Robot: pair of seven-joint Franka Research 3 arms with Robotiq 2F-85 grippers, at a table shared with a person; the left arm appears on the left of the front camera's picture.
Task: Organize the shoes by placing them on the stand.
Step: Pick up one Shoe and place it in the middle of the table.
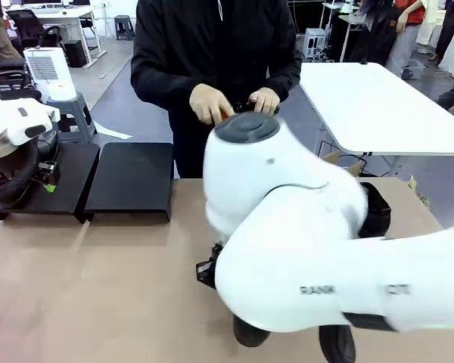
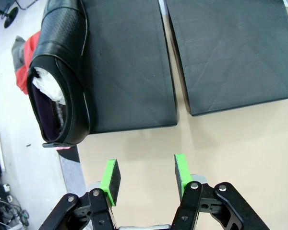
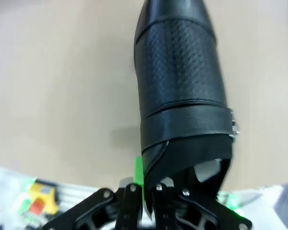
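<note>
In the right wrist view my right gripper (image 3: 151, 187) is shut on the heel rim of a black shoe (image 3: 180, 81), whose toe points away over the tan tabletop. In the left wrist view my left gripper (image 2: 145, 176) is open with nothing between its green pads (image 2: 110, 179), just off the front edge of the stand (image 2: 129, 62). One shoe (image 2: 62, 72) stuffed with white paper lies on the stand's outer panel. The stand (image 1: 132, 181) is two black panels at the table's far left. Another shoe (image 1: 374, 208) peeks out behind my right arm.
My bulky right arm (image 1: 303, 249) covers the table's middle and right. A person in black stands at the far side, both hands (image 1: 212, 102) on a dark object at waist height. The inner stand panel (image 2: 230, 52) is bare. A white table (image 1: 378, 106) stands behind.
</note>
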